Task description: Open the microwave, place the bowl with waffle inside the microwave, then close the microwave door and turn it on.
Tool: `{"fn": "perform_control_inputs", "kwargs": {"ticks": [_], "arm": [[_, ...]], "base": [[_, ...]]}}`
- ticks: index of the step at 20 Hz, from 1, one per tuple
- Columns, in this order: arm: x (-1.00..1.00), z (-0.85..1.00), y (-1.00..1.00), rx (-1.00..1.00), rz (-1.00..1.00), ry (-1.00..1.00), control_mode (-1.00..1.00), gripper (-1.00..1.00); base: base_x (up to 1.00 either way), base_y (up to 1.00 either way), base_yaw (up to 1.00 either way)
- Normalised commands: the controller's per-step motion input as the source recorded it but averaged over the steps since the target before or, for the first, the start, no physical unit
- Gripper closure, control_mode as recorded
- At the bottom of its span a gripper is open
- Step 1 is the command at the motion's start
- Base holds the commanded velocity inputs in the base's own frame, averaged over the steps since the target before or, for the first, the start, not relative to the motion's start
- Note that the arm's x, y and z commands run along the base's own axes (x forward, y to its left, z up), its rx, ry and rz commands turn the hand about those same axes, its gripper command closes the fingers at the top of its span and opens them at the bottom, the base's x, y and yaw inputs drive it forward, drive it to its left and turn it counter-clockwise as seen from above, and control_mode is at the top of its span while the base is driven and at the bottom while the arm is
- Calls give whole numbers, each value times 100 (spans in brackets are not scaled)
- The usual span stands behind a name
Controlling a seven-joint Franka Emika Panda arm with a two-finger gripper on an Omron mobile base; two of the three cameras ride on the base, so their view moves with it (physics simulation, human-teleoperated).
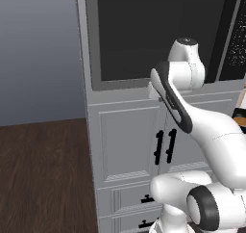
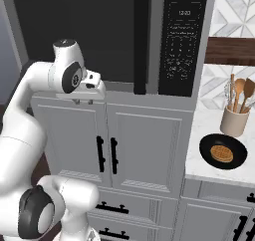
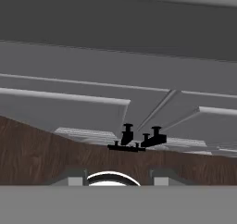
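Observation:
The microwave [image 2: 99, 36] is built in above grey cabinets, and the microwave door [image 1: 158, 34] with its dark window is shut. The door's black bar handle [image 2: 141, 41] stands beside the keypad panel [image 2: 180, 41]. On the white counter [image 2: 199, 130] to the right sits the black bowl [image 2: 240, 153] with the waffle [image 2: 221, 153] in it. My gripper [image 3: 118, 177] hangs just below the door's lower left edge and points down along the cabinet fronts. It is well left of the handle and far from the bowl. It is open, its fingertips [image 3: 75, 176] apart with nothing between them.
Two cabinet doors with black handles [image 2: 107, 155] stand below the microwave, with drawers [image 2: 114, 210] under them. A beige crock of wooden utensils [image 2: 235, 121] stands behind the bowl. A dark wooden floor [image 1: 43, 179] lies to the left. My own arm crosses in front of the cabinets.

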Motion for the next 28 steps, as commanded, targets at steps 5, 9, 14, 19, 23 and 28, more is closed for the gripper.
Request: {"fn": "perform_control_inputs", "kwargs": {"ticks": [5, 9, 14, 19, 23, 28], "arm": [[-43, -8, 0, 0, 0, 0, -100, -100], [-69, -46, 1, 0, 0, -1, -100, -100], [-51, -49, 12, -3, 0, -9, -100, -100], [-44, -17, 2, 0, 0, -12, -100, -100], [0, 0, 0, 0, 0, 0, 100, -100], [0, 0, 0, 0, 0, 0, 100, -100]], "base": [[0, 0, 0], [0, 0, 0], [0, 0, 0], [0, 0, 0], [-35, -3, 0], [-20, -18, 0]]}}
